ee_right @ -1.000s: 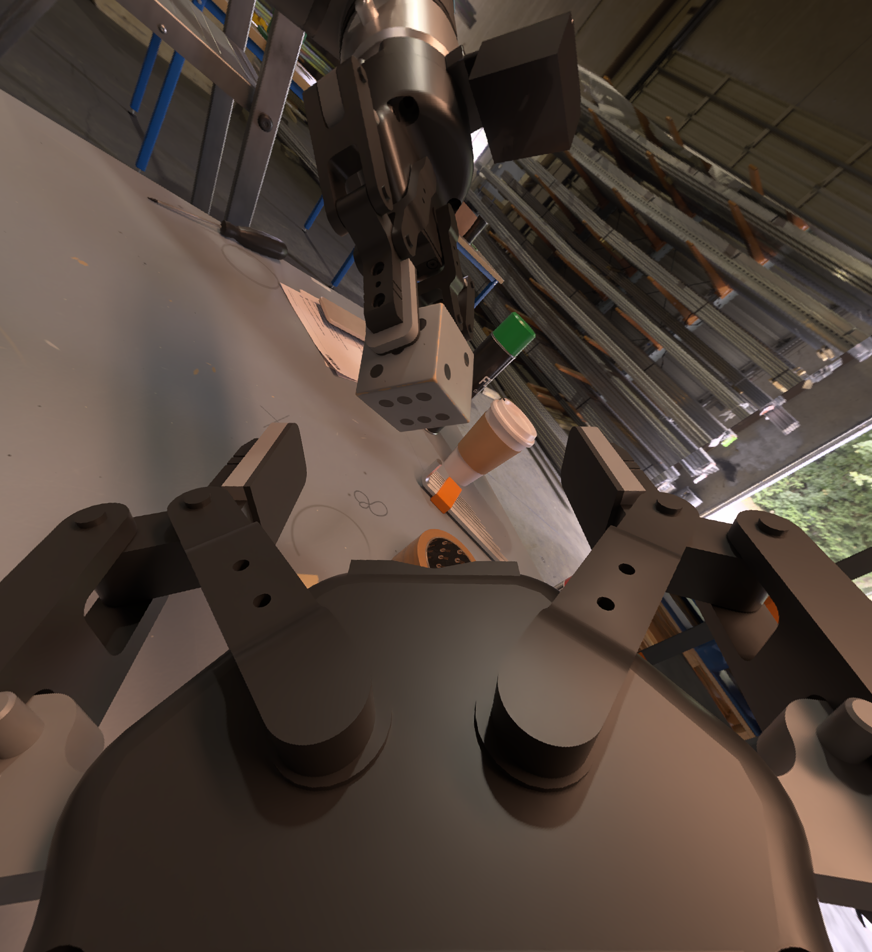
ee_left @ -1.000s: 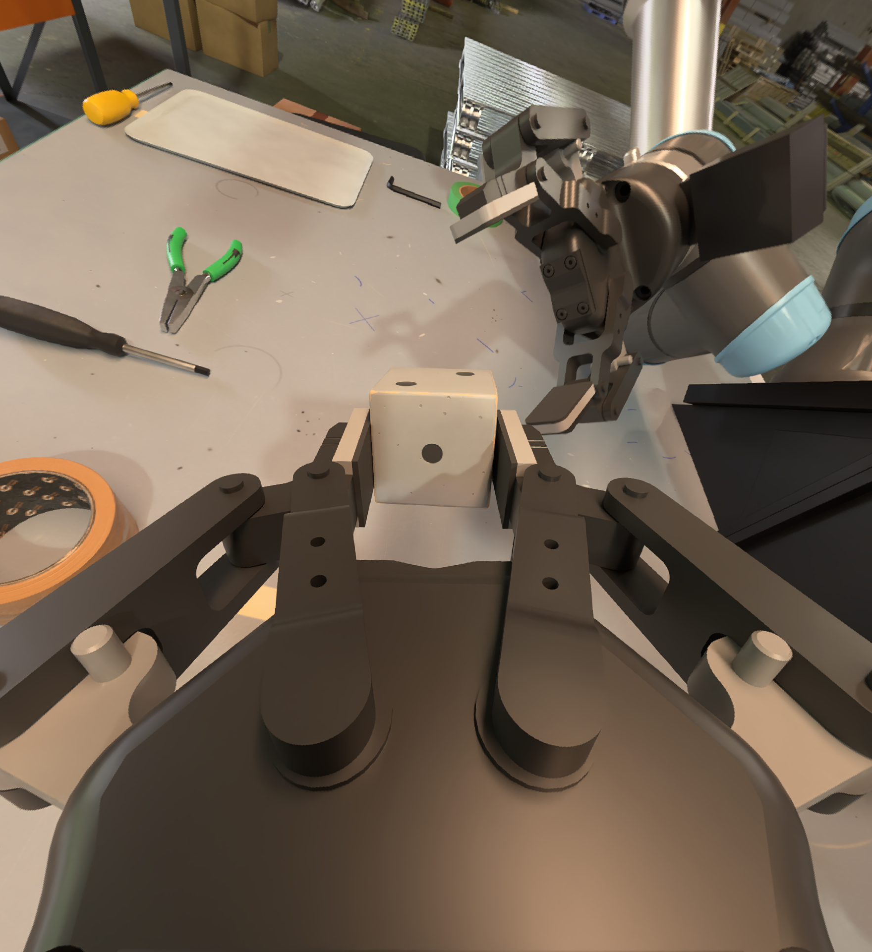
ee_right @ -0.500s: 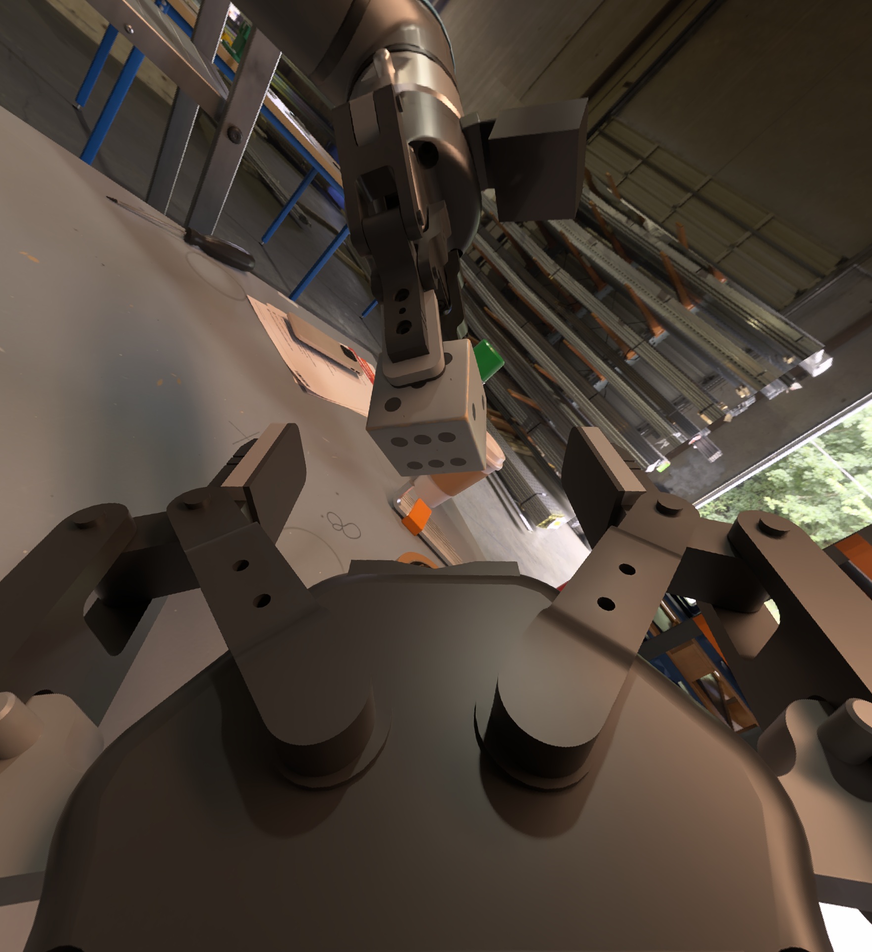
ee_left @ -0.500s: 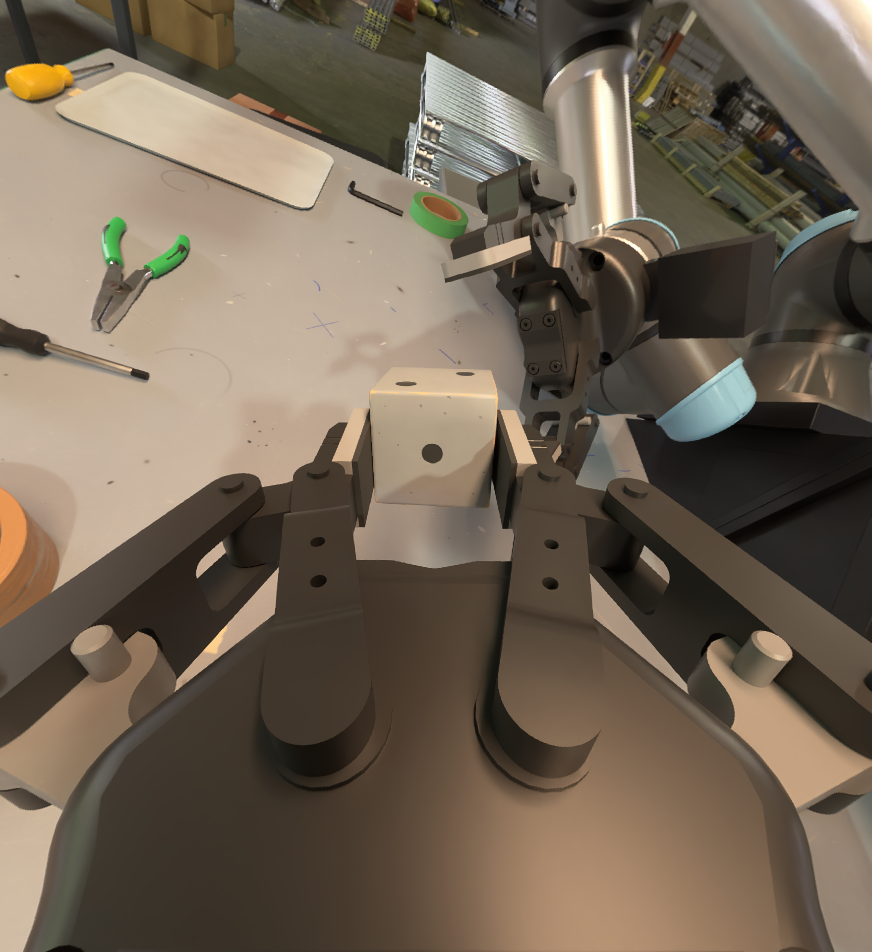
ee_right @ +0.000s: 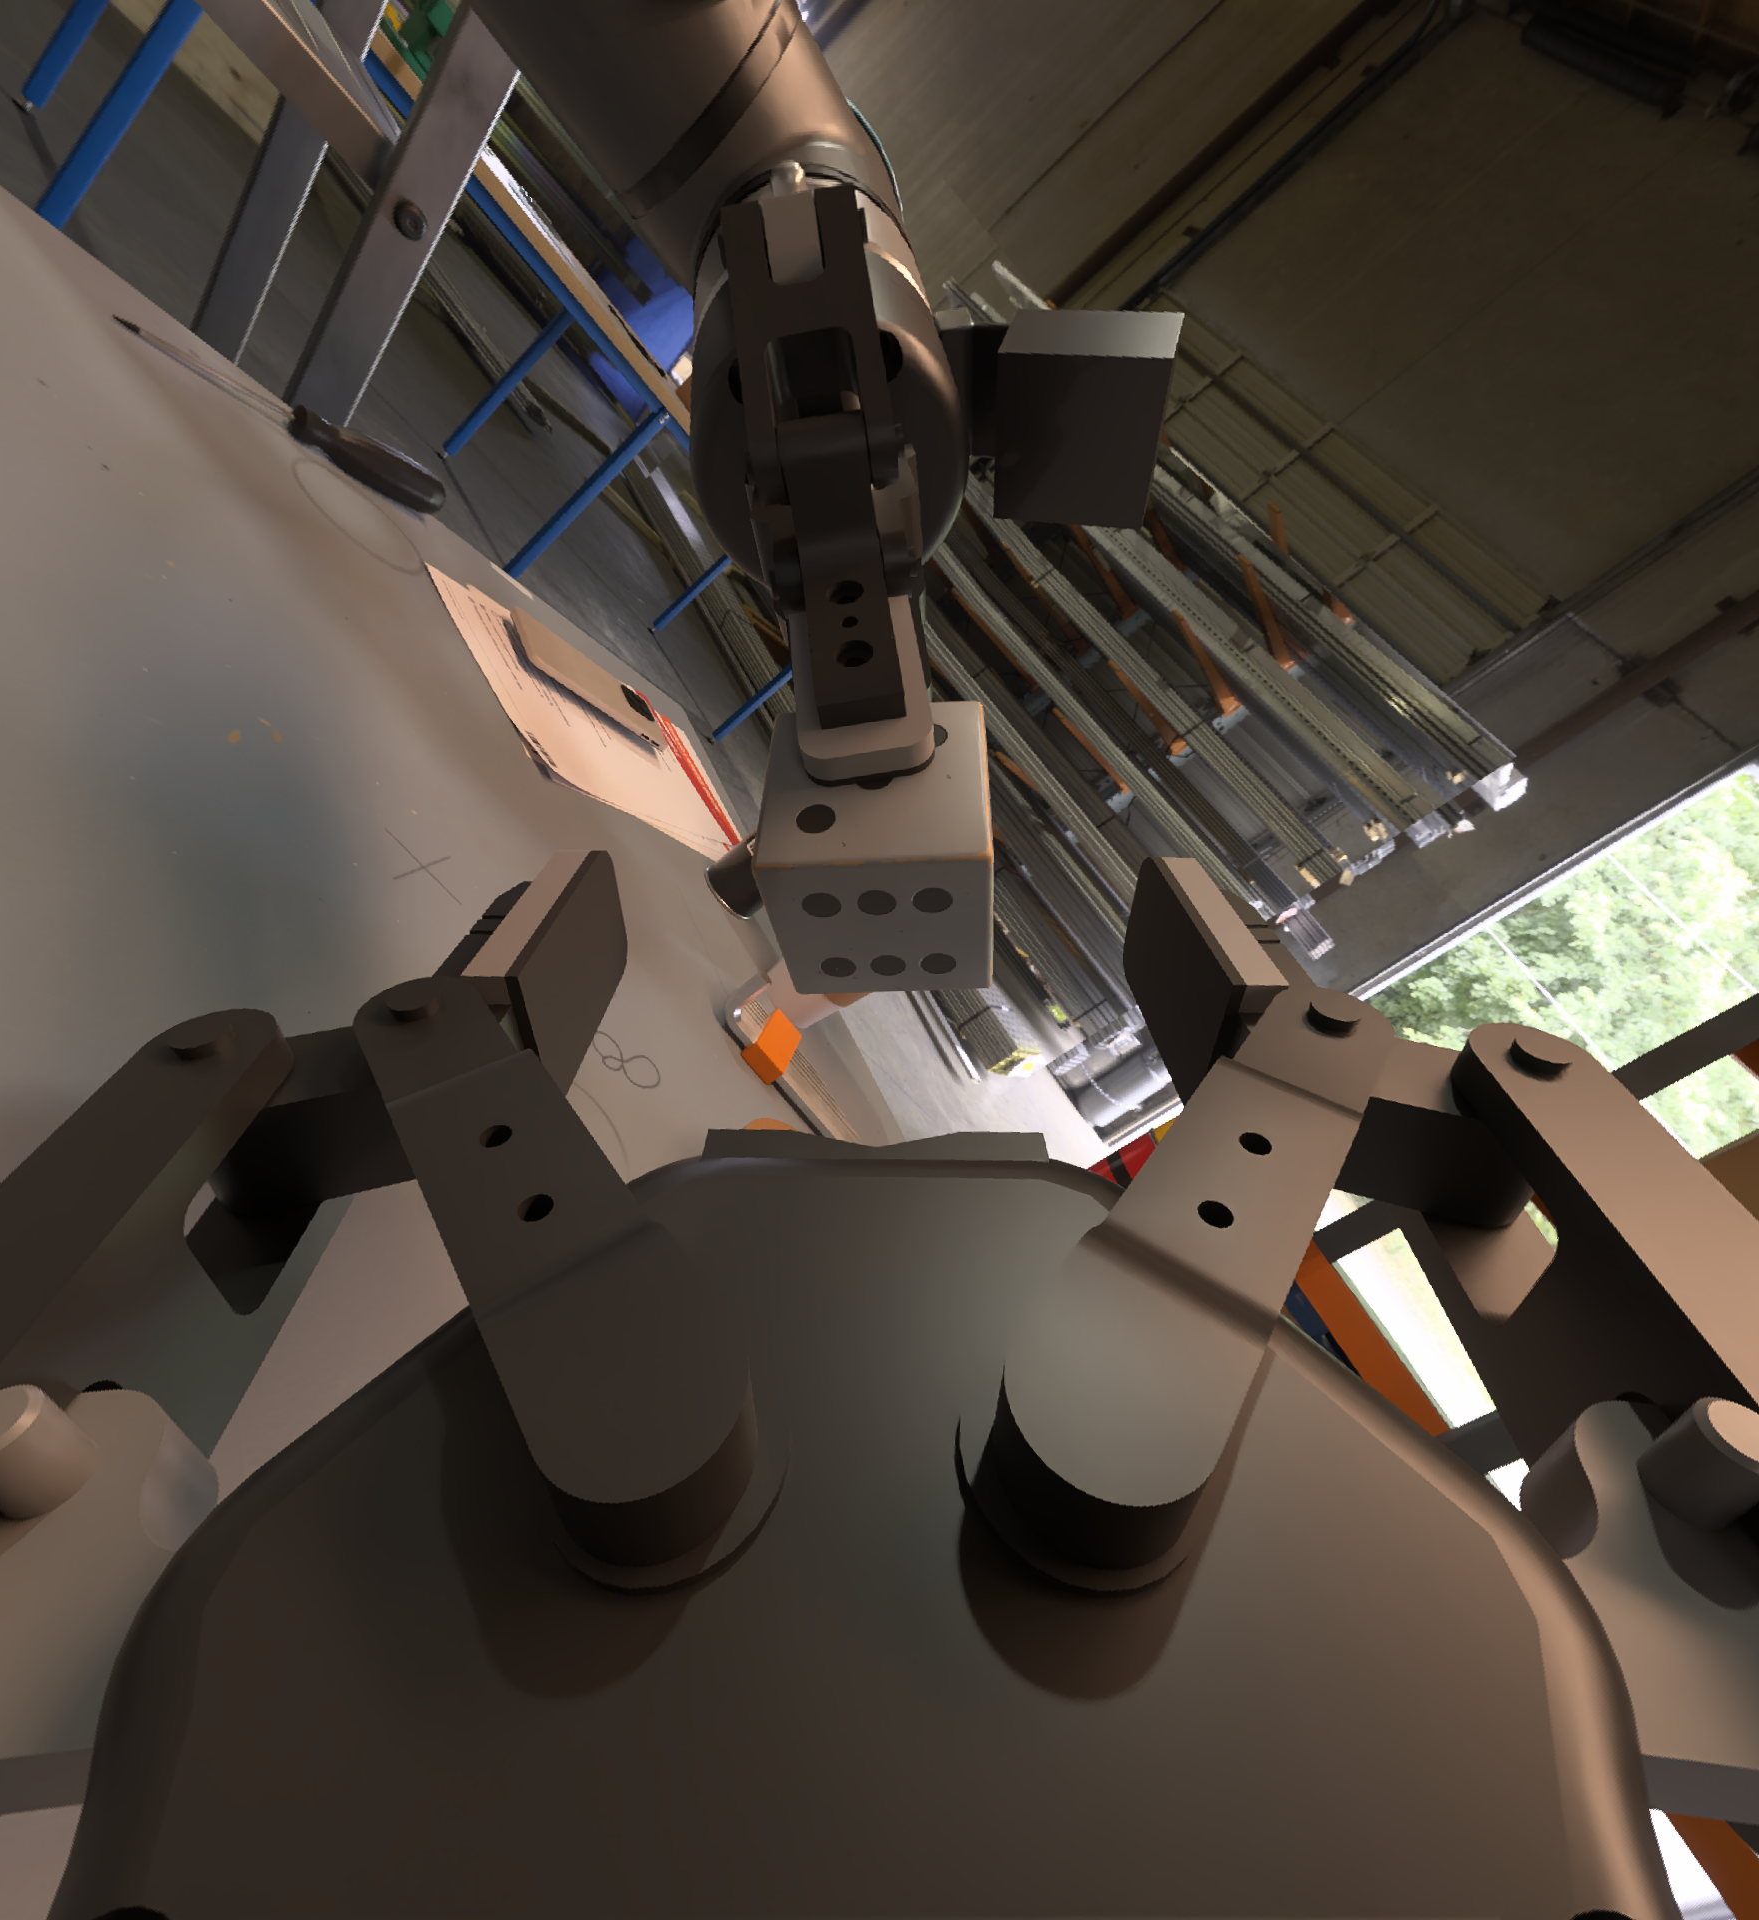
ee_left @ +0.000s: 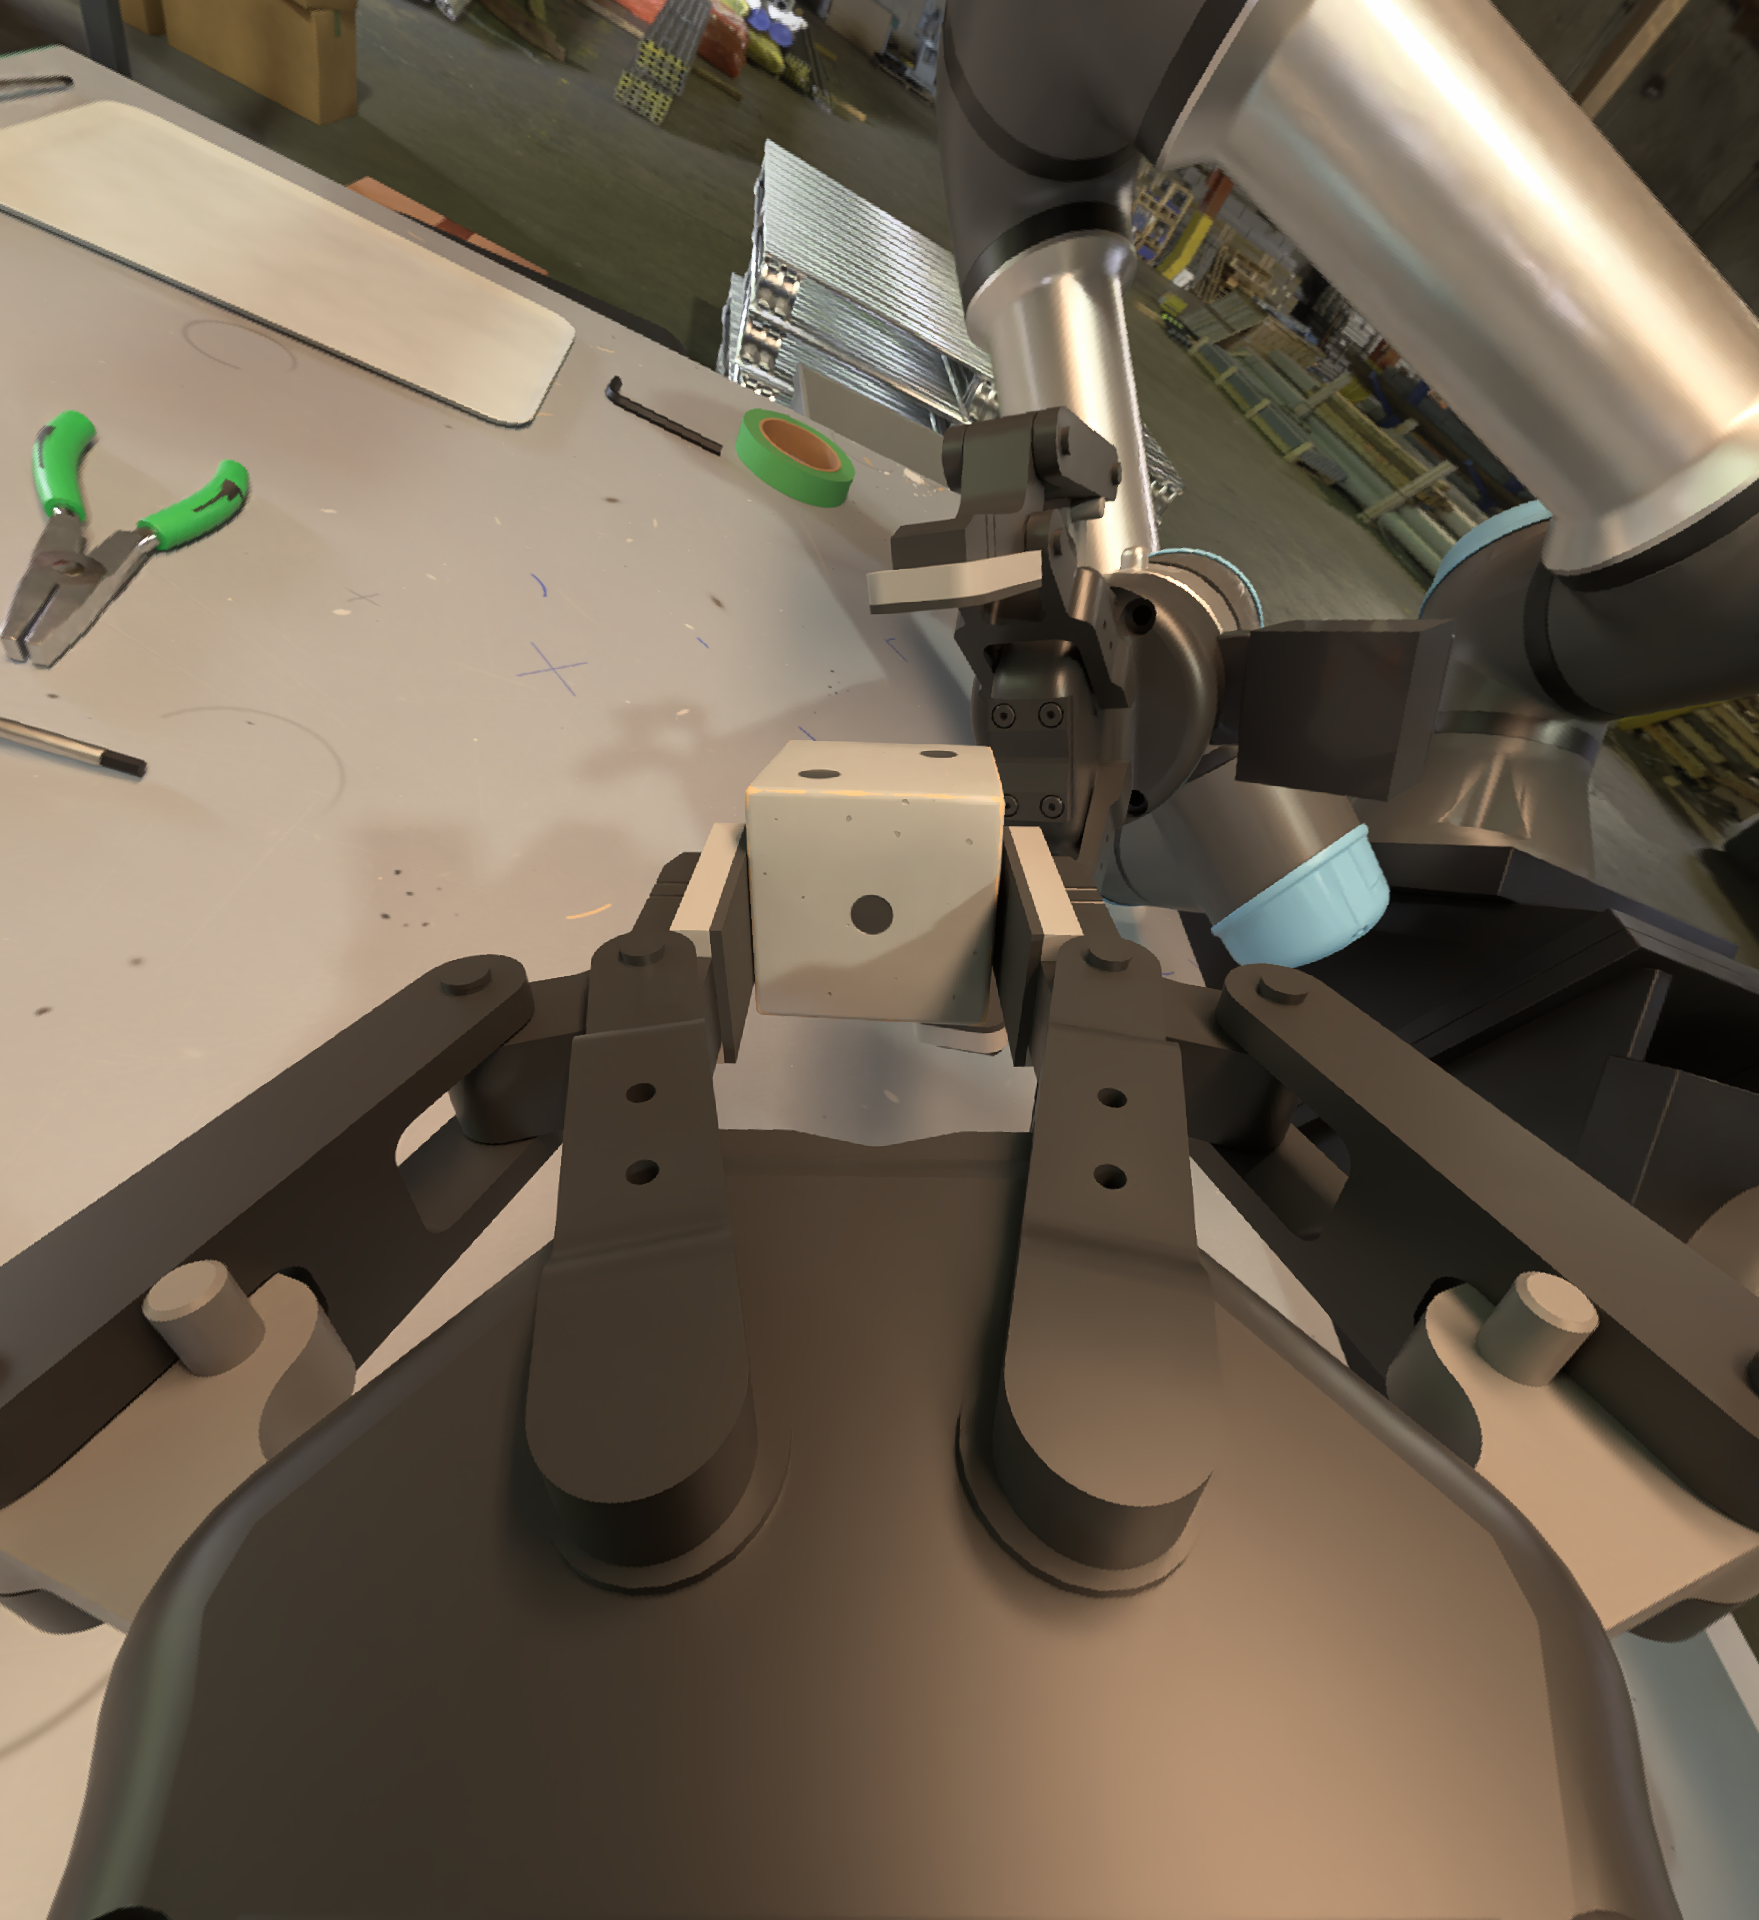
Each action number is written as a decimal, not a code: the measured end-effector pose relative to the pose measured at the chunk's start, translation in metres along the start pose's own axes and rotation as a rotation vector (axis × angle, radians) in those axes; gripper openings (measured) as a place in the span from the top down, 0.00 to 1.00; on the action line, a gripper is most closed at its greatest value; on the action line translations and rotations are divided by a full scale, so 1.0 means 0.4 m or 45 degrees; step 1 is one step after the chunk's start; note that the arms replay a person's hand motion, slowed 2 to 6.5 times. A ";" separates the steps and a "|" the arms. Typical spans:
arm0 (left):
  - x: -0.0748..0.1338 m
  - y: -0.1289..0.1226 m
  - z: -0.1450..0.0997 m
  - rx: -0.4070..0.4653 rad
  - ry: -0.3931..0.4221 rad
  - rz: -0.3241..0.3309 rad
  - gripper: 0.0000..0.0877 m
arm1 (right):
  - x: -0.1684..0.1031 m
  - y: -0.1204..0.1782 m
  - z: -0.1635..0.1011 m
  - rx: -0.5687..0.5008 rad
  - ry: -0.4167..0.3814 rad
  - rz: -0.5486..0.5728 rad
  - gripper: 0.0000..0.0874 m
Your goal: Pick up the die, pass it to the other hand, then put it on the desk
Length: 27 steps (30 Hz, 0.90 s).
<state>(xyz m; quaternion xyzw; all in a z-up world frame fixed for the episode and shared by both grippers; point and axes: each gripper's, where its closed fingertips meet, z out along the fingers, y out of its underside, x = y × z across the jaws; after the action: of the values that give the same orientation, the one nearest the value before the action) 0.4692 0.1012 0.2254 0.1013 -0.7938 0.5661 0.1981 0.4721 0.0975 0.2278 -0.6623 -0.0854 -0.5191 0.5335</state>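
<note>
The grey surface (ee_left: 355, 727) is seen beneath and beyond both arms. In the left wrist view the right arm (ee_left: 1374, 208) is seen descending from the upper right, bent at a blue-ringed joint, with its wrist turned so that the right gripper (ee_left: 968, 800) faces the die from behind and to the right; its upper finger is seen above the die's top, its lower one only as a sliver showing under the die. The left gripper (ee_left: 875, 914) is held level above the surface, its fingers clenched on the die (ee_left: 870, 894), one pad pressed flat on each side face.

In the right wrist view the left gripper (ee_right: 859, 769) is seen reaching down from above, end-on, so that only its near finger is shown against the die (ee_right: 880, 883). The right gripper (ee_right: 875, 925) is spread wide and released, and the die is framed between its fingers (ee_right: 563, 925) without being touched by either.

A single pip and a two-pip top are shown by the left wrist view alone; a six-pip face is shown only by the right. Beyond the left fingers a pale mat (ee_left: 262, 260), green-handled pliers (ee_left: 106, 540), a green tape roll (ee_left: 792, 457) and a black hex key (ee_left: 662, 416) are seen lying. A paper sheet (ee_right: 584, 707) and a dark-handled screwdriver (ee_right: 366, 468) are seen only past the right fingers
</note>
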 end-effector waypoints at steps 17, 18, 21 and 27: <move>0.019 0.005 0.021 -0.003 0.085 -0.040 0.55 | -0.018 0.011 0.009 -0.041 -0.020 -0.041 0.15; 0.019 0.006 0.023 -0.005 0.086 -0.040 0.55 | -0.019 0.011 0.009 -0.041 -0.021 -0.042 0.16; 0.021 0.008 0.026 -0.011 0.088 -0.038 0.55 | -0.023 0.012 0.010 -0.041 -0.027 -0.045 0.21; 0.023 0.012 0.031 -0.022 0.090 -0.022 0.55 | -0.027 0.011 0.009 -0.034 -0.030 -0.063 0.29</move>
<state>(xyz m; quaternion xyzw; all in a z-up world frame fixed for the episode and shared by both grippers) 0.4566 0.0916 0.2216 0.0864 -0.7902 0.5607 0.2317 0.4722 0.1032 0.2171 -0.6733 -0.1010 -0.5252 0.5106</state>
